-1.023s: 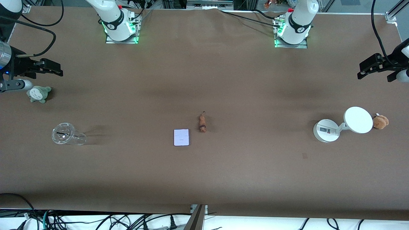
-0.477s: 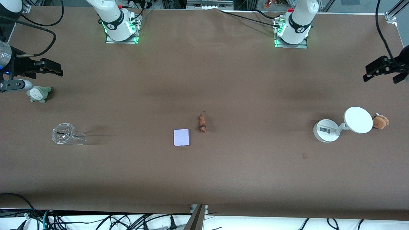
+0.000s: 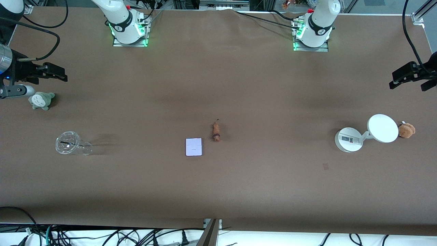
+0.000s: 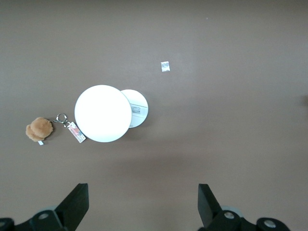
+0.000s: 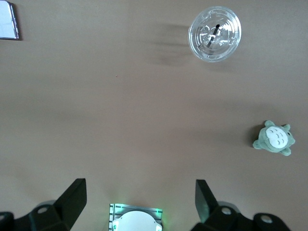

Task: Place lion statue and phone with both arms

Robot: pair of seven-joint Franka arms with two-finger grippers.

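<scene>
The lion statue (image 3: 216,131), a slender orange-brown figurine, lies on the brown table near its middle. Beside it, slightly nearer the front camera and toward the right arm's end, lies the flat pale phone (image 3: 194,147); one corner of the phone (image 5: 8,21) shows in the right wrist view. My left gripper (image 3: 408,84) (image 4: 143,192) hangs open and empty over the left arm's end of the table. My right gripper (image 3: 65,75) (image 5: 139,188) is open and empty over the right arm's end, near a grey-green plush. Both are well away from the lion and the phone.
A white round-based device with a disc (image 3: 382,128) (image 4: 103,113) and a brown plush (image 3: 406,130) (image 4: 38,130) sit at the left arm's end. A clear lidded cup (image 3: 68,143) (image 5: 214,33) and the grey-green plush (image 3: 41,100) (image 5: 274,138) sit at the right arm's end.
My left gripper has drawn farther out toward the left arm's end of the table. The right arm, the lion and the phone have not moved.
</scene>
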